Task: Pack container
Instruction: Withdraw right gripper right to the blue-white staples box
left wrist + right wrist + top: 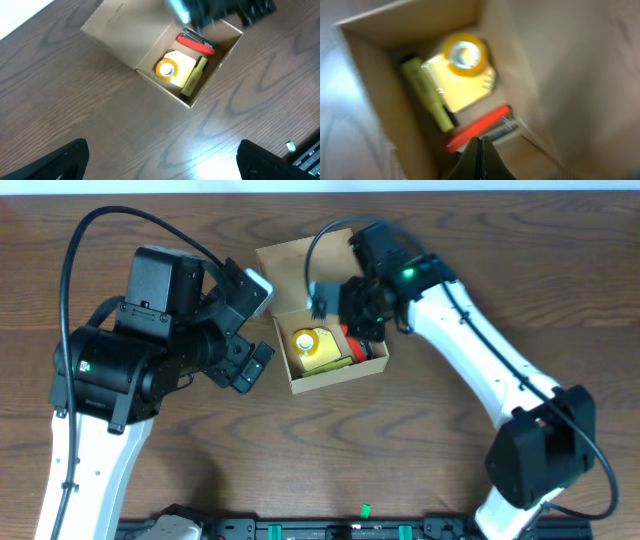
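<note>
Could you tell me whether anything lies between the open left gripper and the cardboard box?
Nothing visible does. Only bare table lies between the left gripper and the near wall of the container. The right gripper, shut, hangs over the container's far side, above the red item.

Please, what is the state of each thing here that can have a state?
container: open, flap lid folded back.
tape roll: lying flat on the sticky pad, inside the container.
sticky pad: flat inside the container.
highlighter: lying inside, beside the pad.
red item: lying inside, along a wall.
left tool: open, empty.
right tool: shut, empty, above the container.
</note>
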